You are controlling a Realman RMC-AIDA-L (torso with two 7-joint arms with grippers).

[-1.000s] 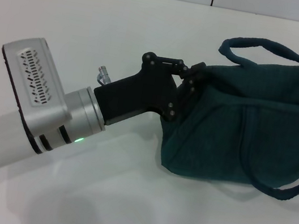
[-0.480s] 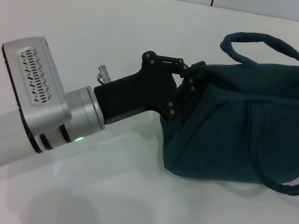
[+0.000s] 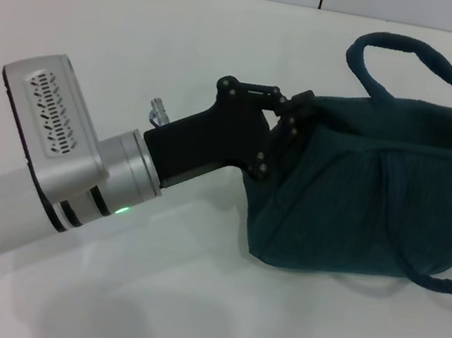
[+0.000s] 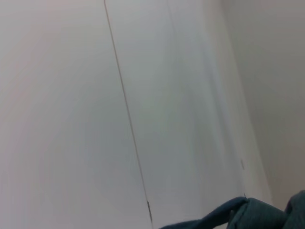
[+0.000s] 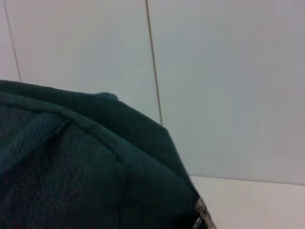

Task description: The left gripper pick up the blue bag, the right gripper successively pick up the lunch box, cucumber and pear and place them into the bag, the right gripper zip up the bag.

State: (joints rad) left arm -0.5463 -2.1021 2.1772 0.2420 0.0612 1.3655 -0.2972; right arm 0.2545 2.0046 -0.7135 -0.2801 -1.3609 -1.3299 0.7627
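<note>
Where its fingers meet fabric at frame centre in the head view, the left gripper (image 3: 291,115) is pinched on the upper left corner of the blue bag (image 3: 360,200), arm running down to the lower left. One bag, long axis horizontal, fills the right half on the white table (image 3: 144,294), two loop handles counted: one arching up, one drooping lower right. Right gripper not seen; its wrist view shows bag fabric close up.

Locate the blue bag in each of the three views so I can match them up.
Head view: the blue bag fills the right side, the left gripper at its near end.
Left wrist view: only a fabric edge shows in the bottom corner.
Right wrist view: fills the lower left.
Shared landmark: the bag's teal fabric.
</note>
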